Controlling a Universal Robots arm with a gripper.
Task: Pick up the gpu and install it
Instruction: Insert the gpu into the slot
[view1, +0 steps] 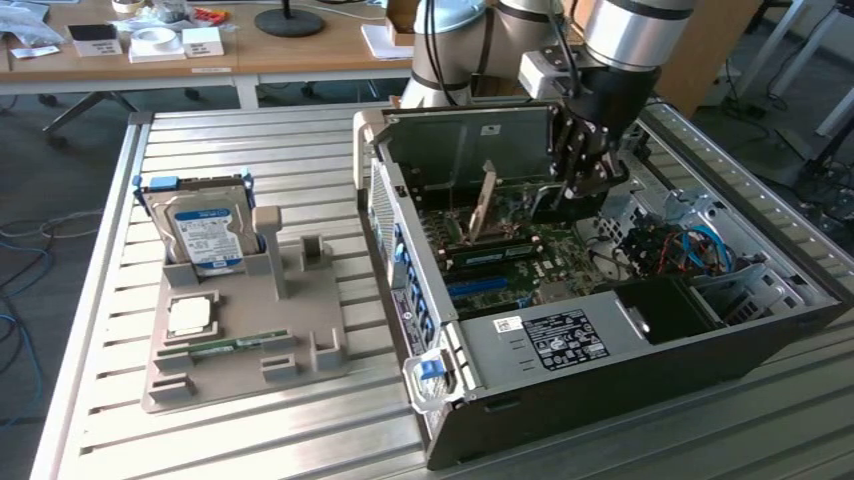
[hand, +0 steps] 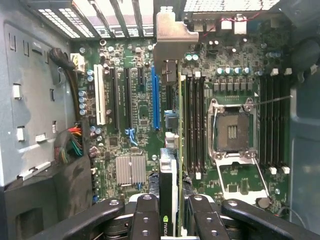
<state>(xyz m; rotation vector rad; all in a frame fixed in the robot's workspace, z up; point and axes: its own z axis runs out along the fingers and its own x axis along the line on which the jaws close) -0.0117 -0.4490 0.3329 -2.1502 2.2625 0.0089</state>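
Inside an open computer case (view1: 627, 330) on a slatted metal table (view1: 267, 140), the gripper (view1: 587, 180) holds the gpu (hand: 172, 165) edge-on over the motherboard (hand: 135, 110). Its jaws are partway closed, with black fingers (hand: 145, 215) pressed on both faces of the card. Seen from the wrist, the gpu is a thin green board with a black cooler on one face (a green logo shows near the fingers) and a silvery bracket (hand: 172, 35) at its far end, by the slotted rear wall of the case. The card's edge runs between the long blue slot (hand: 156, 95) and the black memory slots (hand: 192, 120); whether it is seated cannot be told. An open processor socket (hand: 232, 132) lies just beside those memory slots, and a cable bundle (hand: 72, 142) sits near the case wall. The case's upper side stands open around the arm. Outside, a hard drive (view1: 207, 235) stands in a grey holder (view1: 314, 350), well apart.
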